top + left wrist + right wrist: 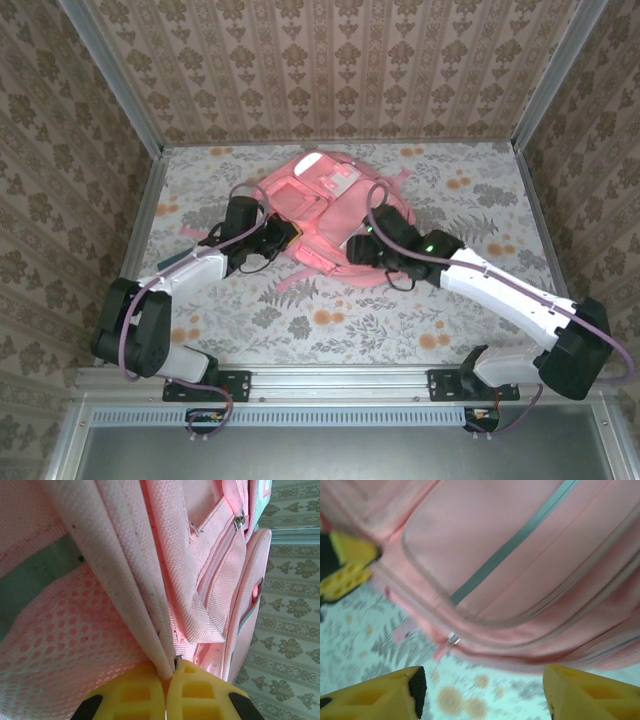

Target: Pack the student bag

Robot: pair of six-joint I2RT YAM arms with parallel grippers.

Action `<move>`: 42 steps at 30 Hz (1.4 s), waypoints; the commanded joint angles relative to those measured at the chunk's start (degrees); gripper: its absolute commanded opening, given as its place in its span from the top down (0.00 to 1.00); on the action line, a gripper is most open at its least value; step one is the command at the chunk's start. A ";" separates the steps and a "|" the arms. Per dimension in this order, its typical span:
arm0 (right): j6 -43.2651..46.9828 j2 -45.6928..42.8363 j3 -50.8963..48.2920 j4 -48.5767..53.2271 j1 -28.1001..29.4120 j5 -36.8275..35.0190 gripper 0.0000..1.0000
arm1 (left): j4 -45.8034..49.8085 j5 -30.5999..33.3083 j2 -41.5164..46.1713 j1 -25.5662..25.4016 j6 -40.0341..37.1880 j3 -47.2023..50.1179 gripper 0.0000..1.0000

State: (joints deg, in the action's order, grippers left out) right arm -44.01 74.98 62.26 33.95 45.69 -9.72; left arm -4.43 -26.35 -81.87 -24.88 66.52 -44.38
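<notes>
Here, the pink bag (325, 215) lies in the middle of the table (450, 320). The left gripper (170, 672) pinches its fabric edge; the right gripper (482, 692) hangs open by the zipper pull (453, 639) — unzipping likely comes next, needing a precise pinch.

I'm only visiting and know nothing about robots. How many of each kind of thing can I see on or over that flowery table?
Pink backpack: 1
Robot arms: 2, the left arm and the right arm
Dark teal flat item: 1
Total: 4
</notes>
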 commanded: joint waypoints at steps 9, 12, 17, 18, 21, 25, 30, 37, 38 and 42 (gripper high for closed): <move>-17.49 13.05 -0.20 -8.87 6.96 -1.62 0.62 | -3.71 -2.55 1.79 -0.89 0.47 -0.63 1.00; -20.04 13.83 -0.89 -10.00 6.96 -2.67 0.63 | -3.63 -2.65 1.89 -2.55 0.19 -0.64 1.00; -22.35 15.75 -0.69 -10.85 6.60 -2.41 0.70 | -3.82 -2.82 1.90 -2.71 0.10 -0.60 1.00; -23.59 16.18 -0.20 -9.17 6.55 -3.26 0.72 | -3.90 -2.92 1.95 -2.71 0.11 -0.62 1.00; -25.43 16.17 0.16 -6.15 6.67 -5.99 0.70 | -3.95 -2.99 2.06 -2.72 -0.05 -0.53 1.00; -25.79 15.02 -1.16 -5.83 6.65 -7.51 0.65 | -3.68 -2.91 2.06 -2.78 -0.34 -0.45 1.00; -24.82 16.64 -1.02 -7.33 6.17 -5.35 0.69 | -4.00 -2.91 2.07 -2.81 -0.17 -0.32 1.00; -24.35 19.26 0.93 -7.36 5.99 -4.57 0.71 | -4.03 -3.29 2.14 -2.82 -0.01 -0.18 1.00; -24.32 19.54 1.00 -7.55 6.07 -4.41 0.72 | -4.01 -3.36 2.17 -2.80 0.01 -0.10 1.00; -23.50 20.40 1.52 -8.26 5.77 -3.49 0.76 | -3.99 -3.20 2.49 -2.83 0.10 0.30 1.00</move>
State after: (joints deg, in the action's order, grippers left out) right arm -67.90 94.35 62.06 25.74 51.90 -14.35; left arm -4.78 -26.17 -81.87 -26.98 66.89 -44.12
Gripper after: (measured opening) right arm 0.247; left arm 0.045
